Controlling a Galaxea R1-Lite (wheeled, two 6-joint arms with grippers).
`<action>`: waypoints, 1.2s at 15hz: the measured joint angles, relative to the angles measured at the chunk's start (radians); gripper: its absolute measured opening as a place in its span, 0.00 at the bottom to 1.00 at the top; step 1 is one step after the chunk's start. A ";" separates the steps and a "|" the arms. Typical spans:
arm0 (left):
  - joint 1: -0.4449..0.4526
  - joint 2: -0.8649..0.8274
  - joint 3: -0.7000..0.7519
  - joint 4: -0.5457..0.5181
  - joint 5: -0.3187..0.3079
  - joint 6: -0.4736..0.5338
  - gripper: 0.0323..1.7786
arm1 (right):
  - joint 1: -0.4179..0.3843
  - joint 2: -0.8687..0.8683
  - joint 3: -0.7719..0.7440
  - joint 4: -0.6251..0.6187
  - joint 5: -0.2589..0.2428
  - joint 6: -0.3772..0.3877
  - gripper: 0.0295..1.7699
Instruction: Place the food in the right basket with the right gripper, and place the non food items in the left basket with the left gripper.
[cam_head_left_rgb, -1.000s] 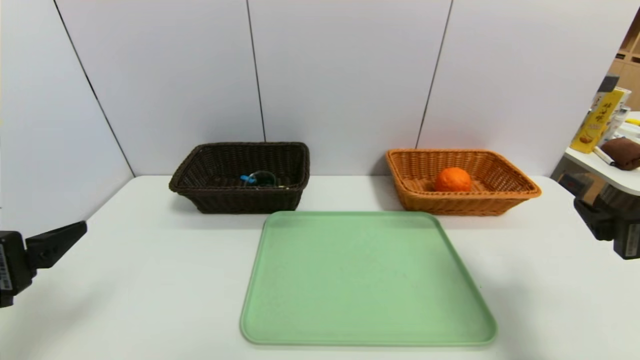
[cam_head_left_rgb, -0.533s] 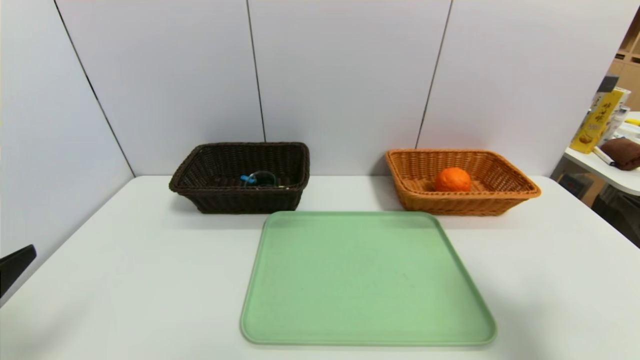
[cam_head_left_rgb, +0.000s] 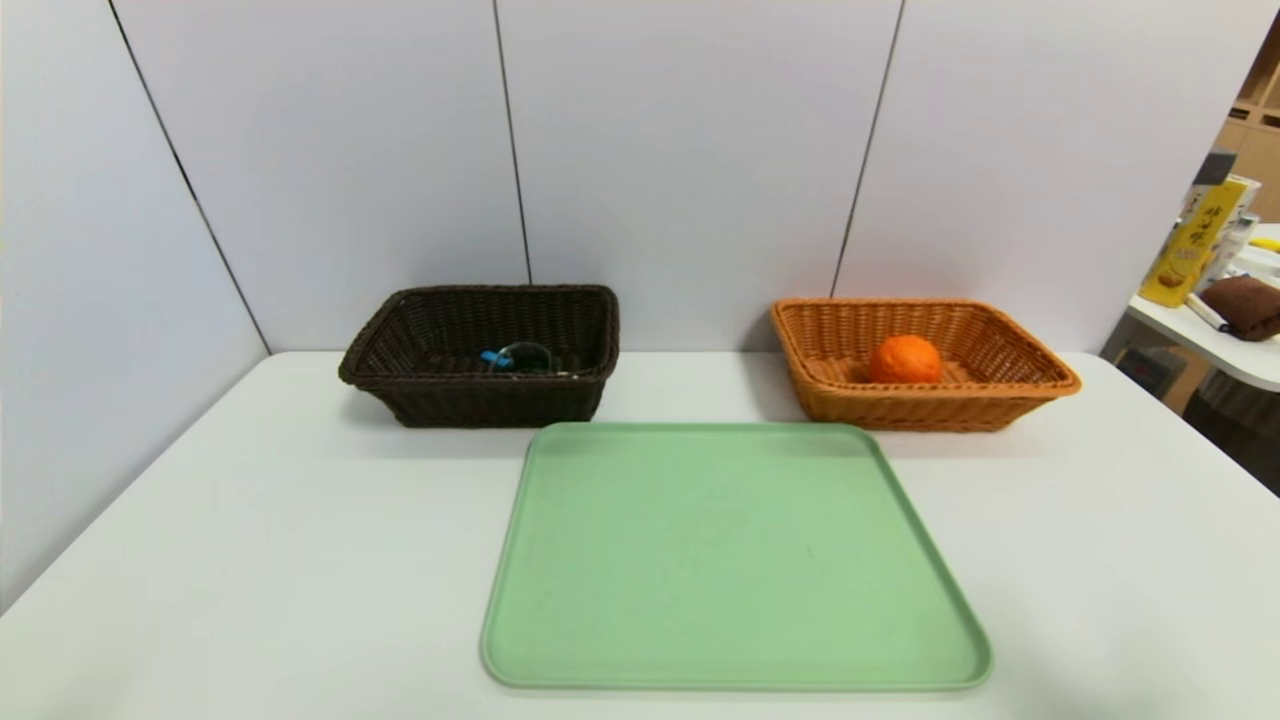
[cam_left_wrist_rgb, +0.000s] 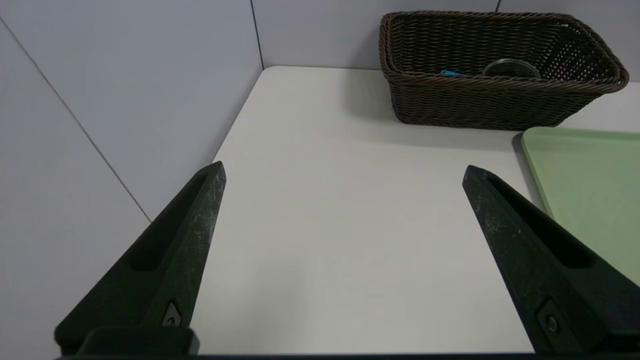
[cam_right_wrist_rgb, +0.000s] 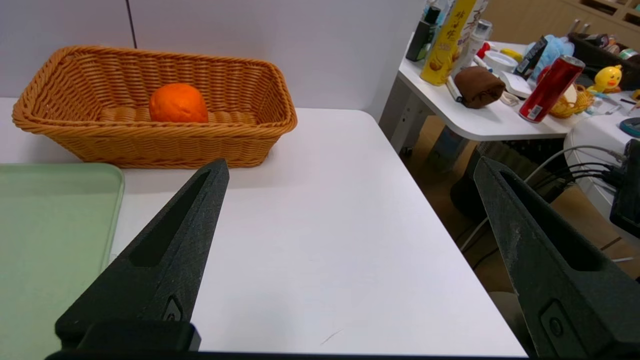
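An orange fruit (cam_head_left_rgb: 904, 359) lies inside the orange-tan right basket (cam_head_left_rgb: 1020, 388), and the right wrist view shows the fruit (cam_right_wrist_rgb: 178, 103) in that basket (cam_right_wrist_rgb: 150, 142) too. The dark brown left basket (cam_head_left_rgb: 480, 400) holds a clear glass cup (cam_head_left_rgb: 526, 357) and a spoon, of which only the blue handle (cam_head_left_rgb: 493, 357) shows. Both arms are outside the head view. My left gripper (cam_left_wrist_rgb: 344, 172) hangs open and empty over the table's near left side, short of its basket (cam_left_wrist_rgb: 500, 102). My right gripper (cam_right_wrist_rgb: 351, 166) is open and empty over the table's near right edge.
A pale green tray (cam_head_left_rgb: 735, 560) lies bare in the middle of the white table (cam_head_left_rgb: 250, 560), in front of both baskets. Grey wall panels close the back and left. A side table (cam_right_wrist_rgb: 480, 120) crowded with bottles and cans stands off to the right, beyond a gap.
Both grippers have drawn back out of the head view: the left off the left edge, the right off the right edge. The baskets and their contents have not moved.
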 joint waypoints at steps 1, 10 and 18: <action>0.003 -0.018 0.003 0.001 0.000 -0.002 0.95 | 0.000 -0.019 0.010 0.001 0.000 -0.001 0.96; 0.036 -0.180 0.121 0.003 -0.037 0.003 0.95 | 0.012 -0.180 0.111 0.071 0.024 0.000 0.96; 0.063 -0.265 0.189 0.000 -0.079 0.003 0.95 | 0.014 -0.287 0.203 0.074 0.027 0.007 0.96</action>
